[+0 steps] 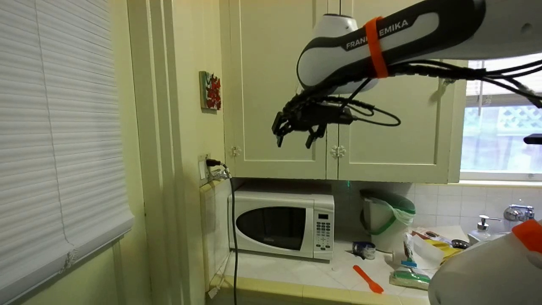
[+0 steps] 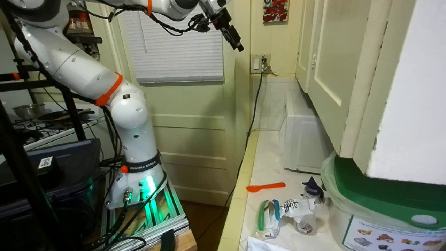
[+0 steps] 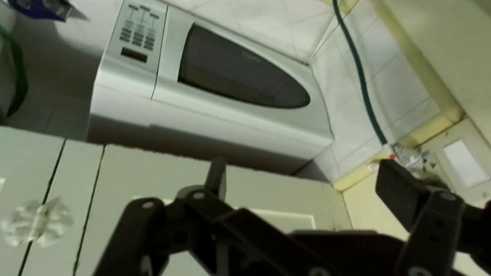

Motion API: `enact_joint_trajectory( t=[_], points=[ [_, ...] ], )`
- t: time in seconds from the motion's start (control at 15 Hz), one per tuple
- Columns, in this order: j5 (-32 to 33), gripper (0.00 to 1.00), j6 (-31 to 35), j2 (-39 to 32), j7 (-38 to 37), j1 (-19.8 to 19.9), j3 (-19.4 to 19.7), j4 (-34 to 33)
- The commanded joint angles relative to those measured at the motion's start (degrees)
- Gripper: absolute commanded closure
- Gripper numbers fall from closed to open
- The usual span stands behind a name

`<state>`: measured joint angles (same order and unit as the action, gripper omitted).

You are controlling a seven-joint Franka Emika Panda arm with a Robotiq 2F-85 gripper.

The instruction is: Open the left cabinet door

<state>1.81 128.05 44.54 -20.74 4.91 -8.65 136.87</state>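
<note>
Step (my est.): pre-grasp approach. L cab. door (image 1: 271,84), upper ctr. in an exterior view, looks closed. My claw (image 1: 294,145) hangs apart from it, jaws spread, nothing held. Next prob. req.: I advance, align, grip, pull.

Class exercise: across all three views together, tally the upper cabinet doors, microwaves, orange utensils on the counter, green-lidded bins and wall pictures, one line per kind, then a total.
Upper cabinet doors: 2 (left cabinet door and right cabinet door)
Microwave: 1
Orange utensil: 1
Green-lidded bin: 1
Wall picture: 1
Total: 6
</note>
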Motion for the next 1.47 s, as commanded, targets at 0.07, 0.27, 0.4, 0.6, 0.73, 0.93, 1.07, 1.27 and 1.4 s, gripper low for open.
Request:
enact_joint_trajectory(
  t=[0.07,0.27,0.4,0.6,0.73,0.93,1.07,1.27,1.4],
  points=[
    [7.0,0.00,3.4,-0.5,-4.3,8.9,-0.7,-5.9],
    [10.9,0.00,5.3,-0.8,-8.3,15.0,-1.2,-8.5],
    [9.7,0.00,4.3,-0.2,-6.6,13.1,0.0,-7.8],
    [10.1,0.00,4.3,-0.3,-6.8,13.6,-0.1,-8.1],
    [10.0,0.00,4.3,-0.3,-6.8,13.4,-0.1,-8.1],
    [11.2,0.00,7.0,-1.5,-9.3,16.0,-0.2,-9.9],
    [11.3,0.00,11.1,-3.6,-9.0,17.0,1.0,-12.2],
    [11.4,0.00,17.7,-7.3,-9.2,19.5,1.5,-15.6],
    [12.0,0.00,20.8,-9.7,-9.0,21.0,1.3,-17.3]
  ],
)
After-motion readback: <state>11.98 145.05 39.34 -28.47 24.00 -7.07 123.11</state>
